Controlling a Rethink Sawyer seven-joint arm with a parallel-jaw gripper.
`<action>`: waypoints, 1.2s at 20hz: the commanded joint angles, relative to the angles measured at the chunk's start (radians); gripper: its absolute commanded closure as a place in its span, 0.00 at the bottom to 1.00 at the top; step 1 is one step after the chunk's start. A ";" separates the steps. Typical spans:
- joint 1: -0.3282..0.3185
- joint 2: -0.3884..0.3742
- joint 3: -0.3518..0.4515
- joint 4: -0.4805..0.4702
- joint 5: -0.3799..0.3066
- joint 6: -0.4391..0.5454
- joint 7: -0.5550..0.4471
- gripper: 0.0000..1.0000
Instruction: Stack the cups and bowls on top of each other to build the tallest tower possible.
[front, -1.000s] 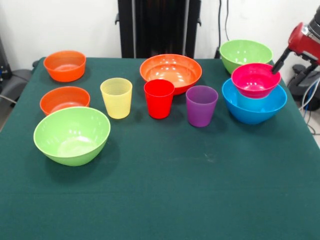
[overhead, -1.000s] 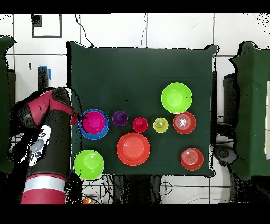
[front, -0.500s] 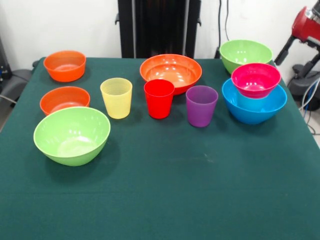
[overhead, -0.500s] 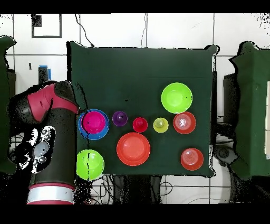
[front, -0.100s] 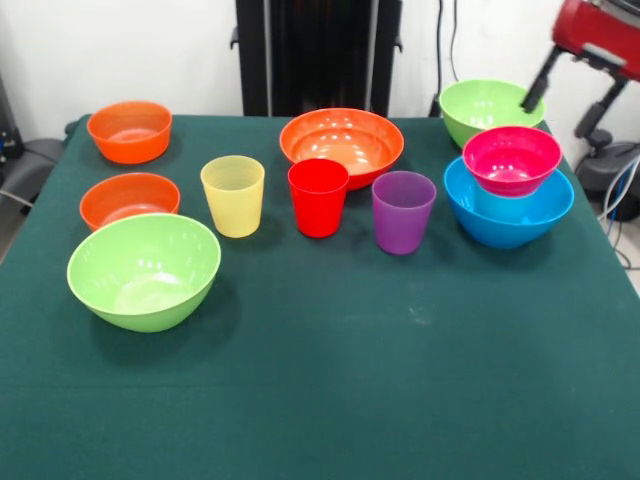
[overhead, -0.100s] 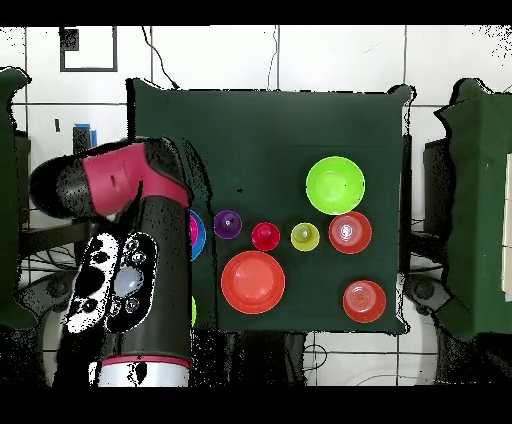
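A small magenta bowl (front, -0.100s: 511, 158) rests on a light blue cup (front, -0.100s: 497, 205) that stands inside the large blue bowl (front, -0.100s: 508, 222) at the right. My gripper (front, -0.100s: 553, 120) hangs high above the right side of this stack, in front of the far lime green bowl (front, -0.100s: 486, 108). It is open and holds nothing. In a row stand the yellow cup (front, -0.100s: 233, 195), red cup (front, -0.100s: 318, 197) and purple cup (front, -0.100s: 403, 211), with the wide orange bowl (front, -0.100s: 341, 140) behind them. Two small orange bowls (front, -0.100s: 129, 131) (front, -0.100s: 128, 198) and a second lime green bowl (front, -0.100s: 144, 270) sit at the left.
The green tablecloth (front, -0.100s: 330, 390) runs to the front edge. In the overhead view my red and black arm (overhead, -0.100s: 140, 250) covers most of the blue bowl stack and the lime bowl near it. Cables and a stand lie off the table's right side.
The gripper has lifted off the magenta bowl's rim and moved up and to the left. Overhead, the arm has swung across the blue bowl. No cups or bowls moved.
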 joint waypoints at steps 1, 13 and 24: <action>-0.134 -0.009 0.195 0.180 -0.102 -0.138 -0.410 0.00; -0.303 -0.017 0.311 0.297 -0.154 -0.284 -0.470 0.00; -0.367 0.071 0.341 0.318 -0.188 -0.396 -0.375 0.00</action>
